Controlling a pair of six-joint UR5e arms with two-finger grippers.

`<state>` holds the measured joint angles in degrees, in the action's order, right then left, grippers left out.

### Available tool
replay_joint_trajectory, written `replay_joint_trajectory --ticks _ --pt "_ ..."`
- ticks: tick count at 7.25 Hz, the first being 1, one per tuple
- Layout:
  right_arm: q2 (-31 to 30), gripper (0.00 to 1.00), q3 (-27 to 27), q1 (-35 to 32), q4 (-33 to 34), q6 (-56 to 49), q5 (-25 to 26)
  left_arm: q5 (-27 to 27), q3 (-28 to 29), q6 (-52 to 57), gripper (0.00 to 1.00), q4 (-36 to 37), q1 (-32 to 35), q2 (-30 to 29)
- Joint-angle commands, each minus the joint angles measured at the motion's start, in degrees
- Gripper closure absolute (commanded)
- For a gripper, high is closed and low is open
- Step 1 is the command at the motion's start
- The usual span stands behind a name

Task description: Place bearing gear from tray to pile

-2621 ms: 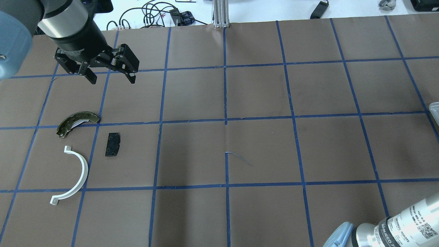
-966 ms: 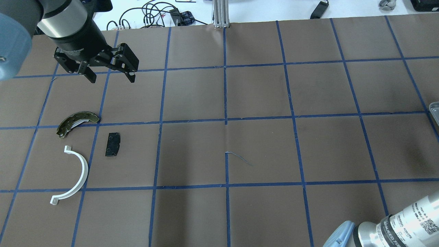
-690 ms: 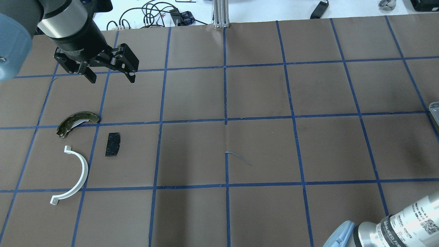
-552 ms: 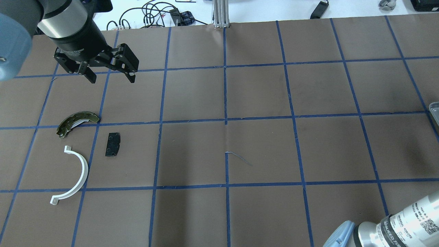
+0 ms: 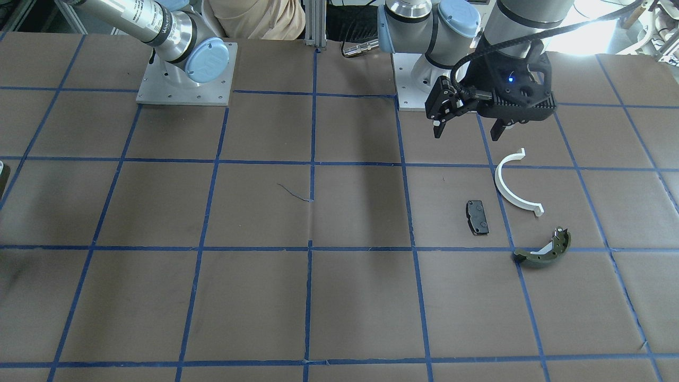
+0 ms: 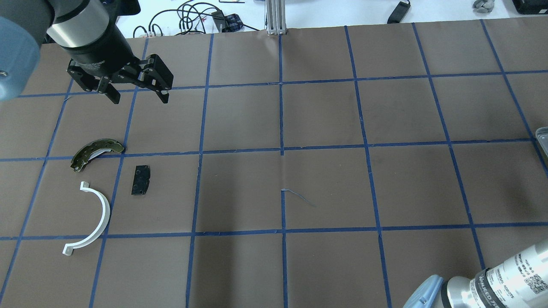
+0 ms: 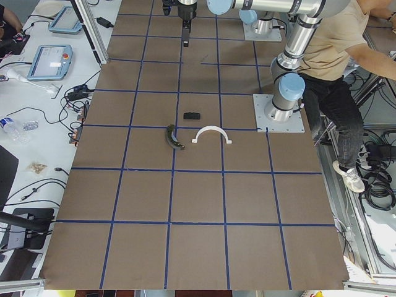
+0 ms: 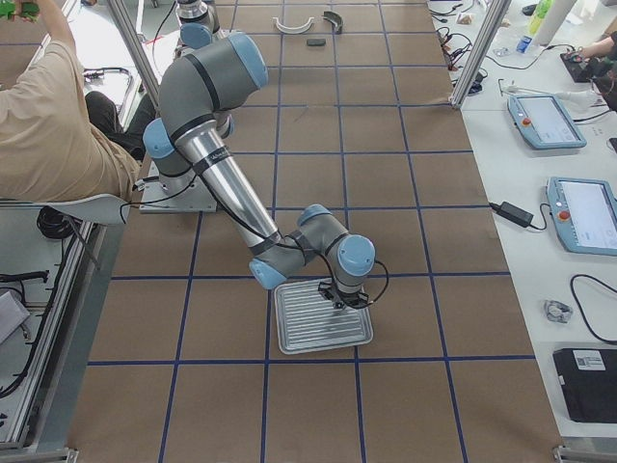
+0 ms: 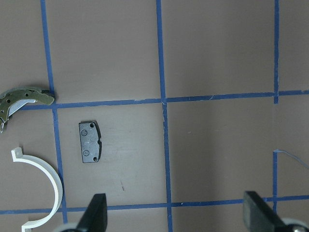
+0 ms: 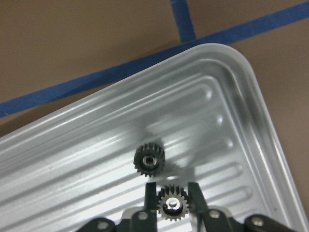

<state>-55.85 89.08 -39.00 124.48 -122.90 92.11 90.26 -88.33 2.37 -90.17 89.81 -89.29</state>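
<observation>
My right gripper is over the ribbed metal tray and is shut on a small black bearing gear; a finger touches its teeth on each side. A second gear lies on the tray just beyond it. The tray shows in the exterior right view under the right gripper. The pile is a white arc, a black pad and an olive brake shoe. My left gripper hangs open and empty above the table, beyond the pile.
The table is brown paper with a blue tape grid. A loose curl of tape lies near the middle. A corner of the tray shows at the right edge. Cables and an aluminium post stand past the far edge. An operator sits behind the robot.
The right arm's forearm has shifted slightly at the lower right of the overhead view. The left arm and the pile have not moved.
</observation>
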Motion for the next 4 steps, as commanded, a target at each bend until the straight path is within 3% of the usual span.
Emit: replay_joint_trajectory --ticks 1,4 --pt "-6.78 0.74 0.82 -0.11 -5.79 8.68 -0.96 0.0 0.0 0.0 0.0 0.0 0.02 0.0" --pt "-15.32 0.74 6.18 -6.24 -8.12 31.08 -7.89 -0.09 -0.18 0.0 0.0 0.0 0.01 0.0"
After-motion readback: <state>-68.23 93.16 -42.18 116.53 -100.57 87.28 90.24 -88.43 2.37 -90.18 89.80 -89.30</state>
